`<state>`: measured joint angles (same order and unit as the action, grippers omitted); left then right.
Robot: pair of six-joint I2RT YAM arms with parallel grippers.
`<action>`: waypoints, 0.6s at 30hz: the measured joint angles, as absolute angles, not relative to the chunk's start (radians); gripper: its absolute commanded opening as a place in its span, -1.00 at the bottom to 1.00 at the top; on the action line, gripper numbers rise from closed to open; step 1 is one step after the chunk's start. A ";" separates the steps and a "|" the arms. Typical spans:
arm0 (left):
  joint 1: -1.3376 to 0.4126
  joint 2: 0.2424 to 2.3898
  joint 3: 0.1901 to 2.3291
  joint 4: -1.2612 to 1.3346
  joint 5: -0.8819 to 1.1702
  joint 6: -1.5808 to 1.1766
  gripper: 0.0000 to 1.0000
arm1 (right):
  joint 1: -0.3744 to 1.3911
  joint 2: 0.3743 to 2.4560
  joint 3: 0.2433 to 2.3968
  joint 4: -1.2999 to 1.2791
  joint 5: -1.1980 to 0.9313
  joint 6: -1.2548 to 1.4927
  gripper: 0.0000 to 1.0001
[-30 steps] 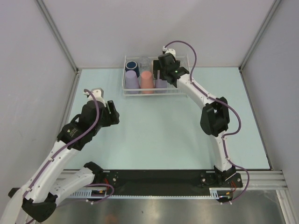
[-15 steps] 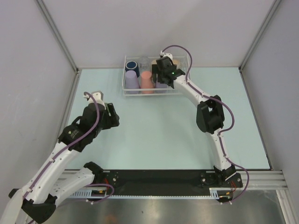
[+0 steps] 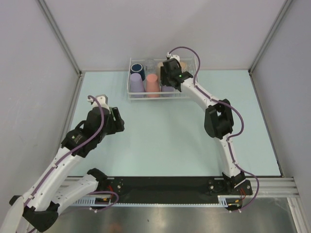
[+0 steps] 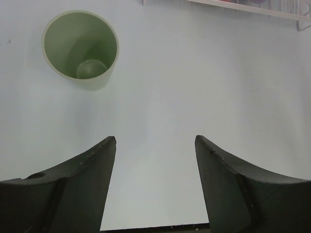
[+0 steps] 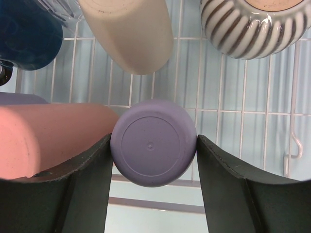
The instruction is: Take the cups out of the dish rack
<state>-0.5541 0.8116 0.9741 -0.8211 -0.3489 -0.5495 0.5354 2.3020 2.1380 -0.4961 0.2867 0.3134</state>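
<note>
Green plastic first: the pale green cup (image 4: 80, 48) stands upright on the table (image 4: 204, 77), ahead-left of my left gripper (image 4: 154, 141), whose jaws are spread and empty. In the dish rack (image 5: 243, 112), the navy mug (image 5: 26, 34) and salmon-pink cup (image 5: 53, 133) lie left of my right gripper (image 5: 154, 137), with the tan cup (image 5: 129, 31) ahead and the ribbed mug (image 5: 255, 26) ahead-right. Its jaws clamp the upturned lavender cup (image 5: 153, 145) by its sides. I judge it light, rigid and slick, so I grip squarely.

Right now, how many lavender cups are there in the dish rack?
2. One lavender cup is at the dish rack's front left corner, beside the salmon-pink cup; the second lavender cup, upside down, is on its other side, in the right gripper. The arm may hide more.
</note>
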 measured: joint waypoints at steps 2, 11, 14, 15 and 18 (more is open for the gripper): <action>-0.554 0.813 0.974 -0.821 -0.349 -0.550 0.44 | 0.535 2.302 2.138 -0.496 0.287 0.313 -1.00; -0.554 0.817 0.966 -0.816 -0.348 -0.549 0.44 | 0.542 2.302 2.137 -0.496 0.304 0.313 -1.00; -0.554 0.820 0.964 -0.810 -0.348 -0.549 0.43 | 0.542 2.300 2.140 -0.508 0.306 0.312 -1.00; -0.554 0.823 0.964 -0.807 -0.348 -0.549 0.43 | 0.542 2.300 2.146 -0.517 0.307 0.310 -1.00; -0.554 0.831 0.964 -0.793 -0.345 -0.550 0.43 | 0.542 2.293 2.169 -0.541 0.308 0.305 -1.00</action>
<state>-0.5541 0.8314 0.9638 -0.7925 -0.3447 -0.5495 0.5423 2.2929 2.1689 -0.5411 0.3084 0.3046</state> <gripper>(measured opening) 0.720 0.657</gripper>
